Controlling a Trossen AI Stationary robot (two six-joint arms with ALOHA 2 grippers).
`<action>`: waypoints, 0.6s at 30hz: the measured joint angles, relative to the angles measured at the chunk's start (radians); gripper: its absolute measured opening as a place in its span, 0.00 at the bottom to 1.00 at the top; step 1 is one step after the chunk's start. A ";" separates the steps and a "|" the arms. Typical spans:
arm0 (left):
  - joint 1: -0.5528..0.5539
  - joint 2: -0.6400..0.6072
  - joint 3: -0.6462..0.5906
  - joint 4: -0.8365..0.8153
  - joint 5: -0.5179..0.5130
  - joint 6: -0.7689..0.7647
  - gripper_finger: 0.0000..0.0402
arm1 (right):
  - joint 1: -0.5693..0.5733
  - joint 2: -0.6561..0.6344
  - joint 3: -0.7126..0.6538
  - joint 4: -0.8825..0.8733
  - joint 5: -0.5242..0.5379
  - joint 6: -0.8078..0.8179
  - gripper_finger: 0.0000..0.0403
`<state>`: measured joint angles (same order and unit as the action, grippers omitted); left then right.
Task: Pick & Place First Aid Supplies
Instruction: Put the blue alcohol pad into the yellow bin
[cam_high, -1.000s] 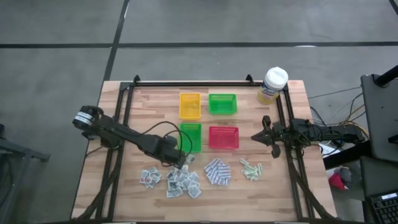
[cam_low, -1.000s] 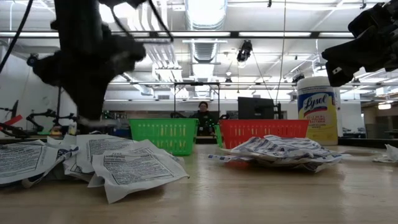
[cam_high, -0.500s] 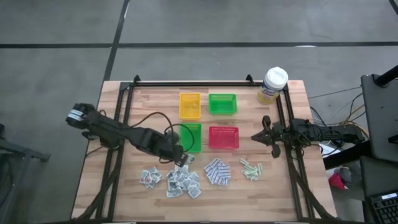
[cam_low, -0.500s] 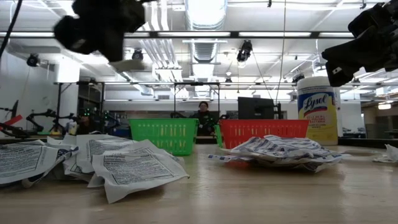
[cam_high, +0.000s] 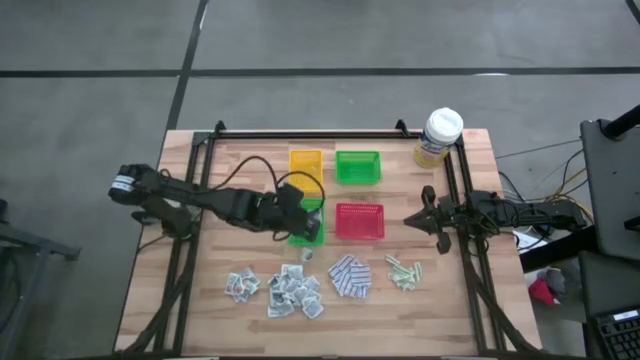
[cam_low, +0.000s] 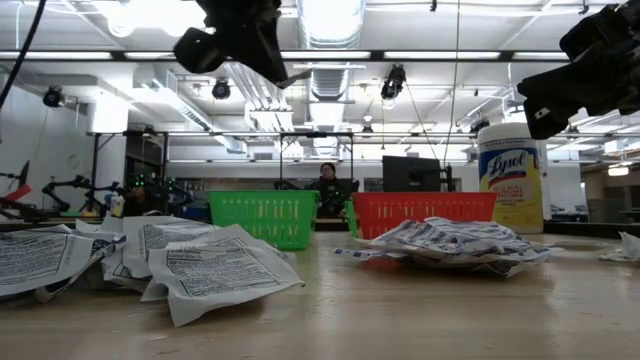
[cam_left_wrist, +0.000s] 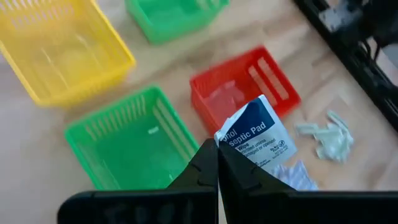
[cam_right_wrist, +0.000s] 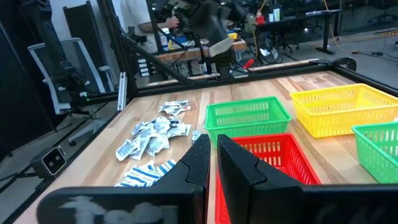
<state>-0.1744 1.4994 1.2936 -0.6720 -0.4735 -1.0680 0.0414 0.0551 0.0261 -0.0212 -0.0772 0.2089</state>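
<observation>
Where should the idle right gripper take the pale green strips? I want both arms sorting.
Probably from straight above the green strips, pinching one strip across its narrow width at the pile's edge: they lie flat, loosely heaped, nearest the right gripper.

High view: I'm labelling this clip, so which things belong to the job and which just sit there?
Job:
- left gripper, shut on an antiseptic wipe above the near green tray
- sachet pile
- patterned pads
- green strips

Lying about:
- Lysol canister
- right gripper, idle
</observation>
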 joint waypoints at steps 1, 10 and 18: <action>0.014 0.000 0.002 0.004 -0.011 0.020 0.00 | 0.000 0.000 0.000 0.000 0.000 0.000 0.07; 0.145 0.000 0.004 0.029 -0.094 0.189 0.00 | 0.000 0.000 0.000 0.000 0.000 0.000 0.07; 0.274 0.000 0.004 0.029 -0.120 0.325 0.00 | 0.000 0.000 0.000 0.000 0.000 0.000 0.07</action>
<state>0.1001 1.4994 1.2976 -0.6426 -0.5934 -0.7430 0.0412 0.0551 0.0261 -0.0212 -0.0772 0.2088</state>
